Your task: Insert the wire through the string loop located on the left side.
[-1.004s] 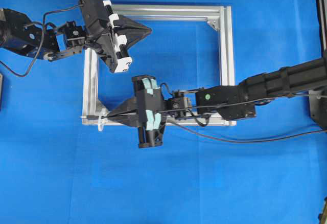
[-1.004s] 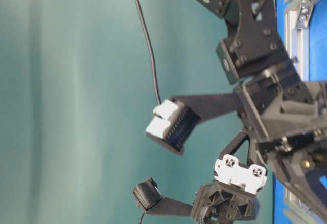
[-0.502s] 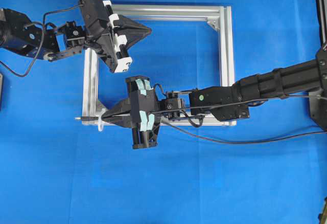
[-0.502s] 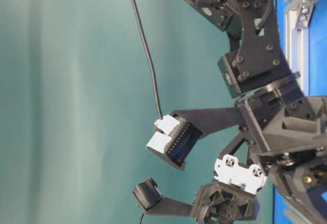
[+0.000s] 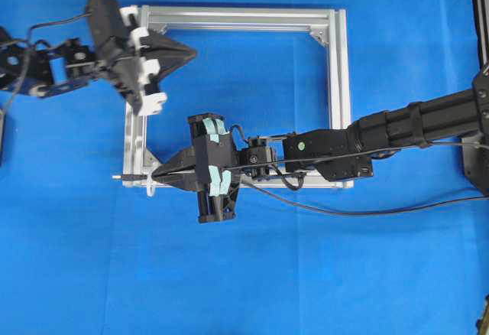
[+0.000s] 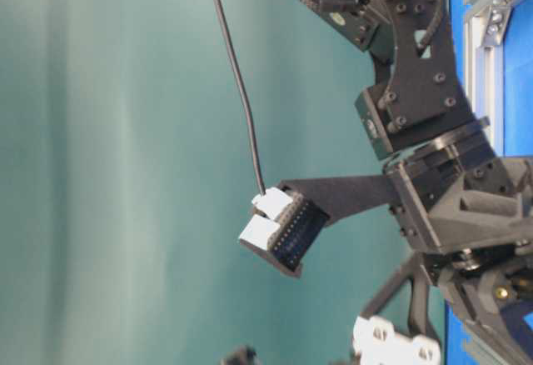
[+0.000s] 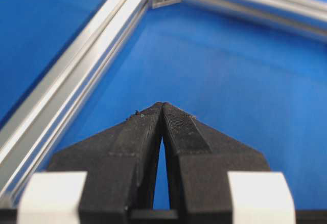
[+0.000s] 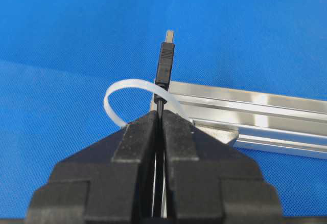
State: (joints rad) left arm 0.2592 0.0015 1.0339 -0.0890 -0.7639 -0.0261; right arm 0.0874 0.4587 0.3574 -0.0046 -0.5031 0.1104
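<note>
Right end effector (image 8: 162,119) clamped on wire (image 8: 164,63), plug poking through loop (image 8: 122,93) at frame (image 5: 336,82) corner, pushed further left than a second ago. Left end effector (image 7: 162,106) pinched together, empty, now pulling back left, still over the frame. Threading looks nearly done; plug waiting for pickup beyond loop.
</note>
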